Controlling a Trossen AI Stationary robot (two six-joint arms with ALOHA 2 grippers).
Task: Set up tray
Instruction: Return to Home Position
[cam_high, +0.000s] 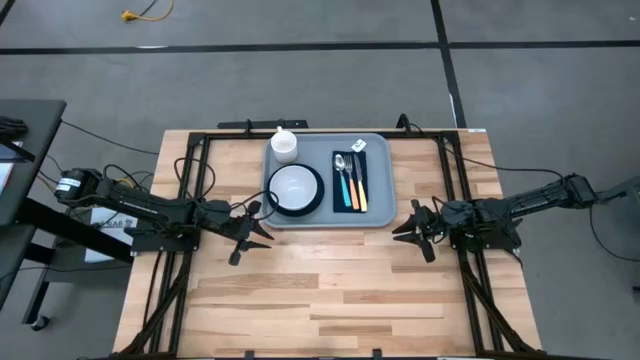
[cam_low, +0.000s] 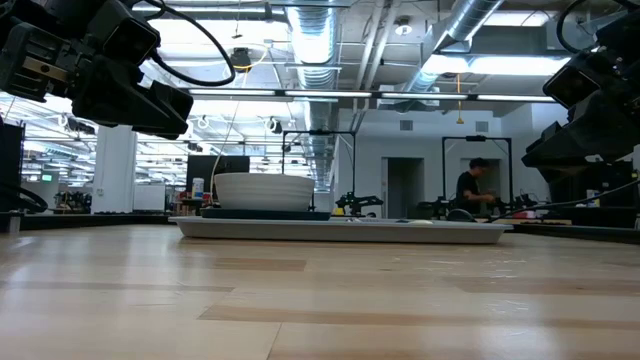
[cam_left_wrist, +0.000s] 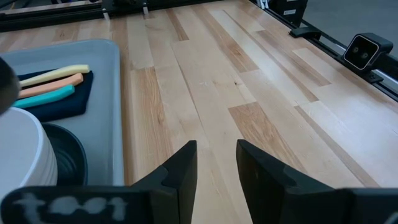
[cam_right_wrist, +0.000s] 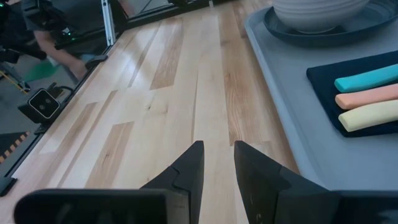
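At centre left, the left hand (cam_high: 258, 232) hovers over the tabletop (cam_high: 330, 290), fingers a narrow gap apart, holding nothing. Upper centre lies one tray (cam_high: 380, 190). It carries one cup (cam_high: 284, 143), one bowl (cam_high: 294, 186) on one plate (cam_high: 320, 188), and one napkin (cam_high: 350, 200) bearing one spoon (cam_high: 342, 178), fork (cam_high: 351, 186) and knife (cam_high: 360, 184). At centre right, the right hand (cam_high: 408, 230) is likewise slightly parted and empty.

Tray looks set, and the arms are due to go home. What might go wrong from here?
1. The left hand and right hand, both open and empty, hover close to the near corners of the tray. A sideways swing while retracting might nudge it.
2. A nudge could tip the upright cup by the far rim, or slide the knife lying loose on the napkin.
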